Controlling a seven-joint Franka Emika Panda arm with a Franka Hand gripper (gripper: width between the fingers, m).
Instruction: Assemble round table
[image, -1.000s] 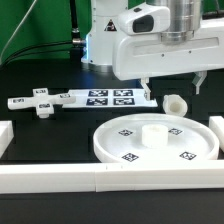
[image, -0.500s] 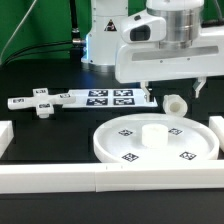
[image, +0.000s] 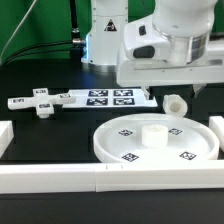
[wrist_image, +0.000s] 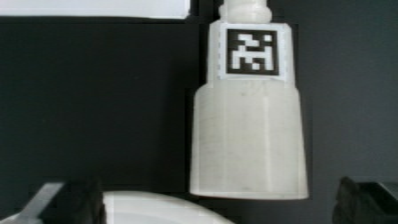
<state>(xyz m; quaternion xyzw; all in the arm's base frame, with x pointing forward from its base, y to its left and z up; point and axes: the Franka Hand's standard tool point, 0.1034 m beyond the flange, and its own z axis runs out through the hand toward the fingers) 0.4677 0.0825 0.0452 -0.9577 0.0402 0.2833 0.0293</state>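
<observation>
The large round disc (image: 120, 142) lies flat with several tags and a raised hub in its middle. The stubby tagged post (image: 176, 103) lies on its side just behind the disc, on the exterior view's right. The cross-shaped piece (image: 40, 104) lies at the exterior view's left. My gripper (image: 173, 88) hangs open and empty just above the post, one finger on each side. In the wrist view the post (wrist_image: 249, 125) lies lengthwise between my dark fingertips (wrist_image: 61, 202), apart from both, with its tag facing up. The disc's rim (wrist_image: 157, 208) shows beside it.
The marker board (image: 105, 97) lies behind the disc, between the cross piece and the post. White border rails run along the front (image: 100, 180) and both sides (image: 216, 126). The robot base (image: 100, 40) stands at the back.
The hand and wrist have turned above the post. The jaws stay open. No part has moved.
</observation>
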